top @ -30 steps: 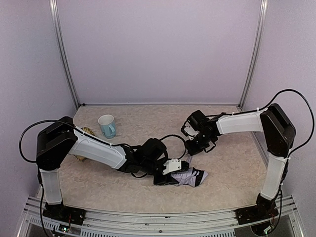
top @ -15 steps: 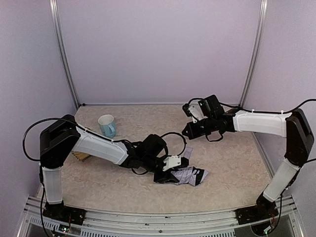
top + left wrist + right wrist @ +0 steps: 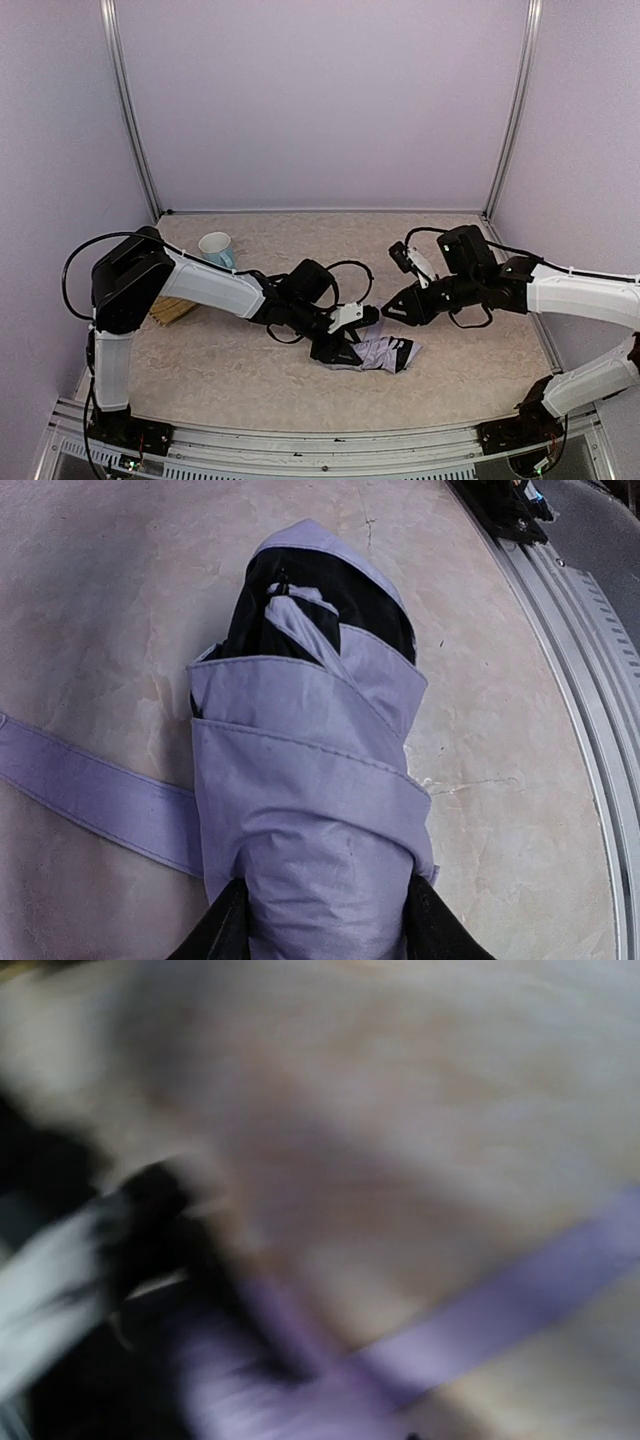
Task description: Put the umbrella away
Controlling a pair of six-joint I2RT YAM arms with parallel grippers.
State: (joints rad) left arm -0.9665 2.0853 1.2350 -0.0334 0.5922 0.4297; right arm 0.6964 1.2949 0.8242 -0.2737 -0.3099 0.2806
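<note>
From the overhead view I have the umbrella [image 3: 375, 352] lying on the worktop [image 3: 470, 370] near its middle, towards the near edge, as a crumpled lavender bundle with black showing in it. The left arm [image 3: 215, 290] reaches across low from the left, and the left jaws are clamped on the bundle's left end. On my left wrist view the two black fingers [image 3: 215, 935] sit one on each side of the wrapped fabric and press into it. Beyond them the lavender folds wind round the bundle, and the black lining shows at the far end. The closing strap [image 3: 90, 790] lies loose and flat on the worktop, running off to the left of that view. The metal rail [image 3: 580, 680] of the near edge passes on the right.

The right arm [image 3: 580, 295] comes in from the right. The right jaws point down and leftwards, with their tip raised well clear of the umbrella. They do not touch it, and they stand apart. My right wrist view is smeared. I make out only a lavender band, probably the strap, crossing the lower right, and dark and white shapes at the left.

A pale blue mug [image 3: 216, 248] stands upright behind the left arm, well apart from the umbrella. A straw-coloured thing [image 3: 172, 310] lies partly hidden under that arm's upper link. Between the right jaws and the bundle I see the lavender strap on the worktop.
</note>
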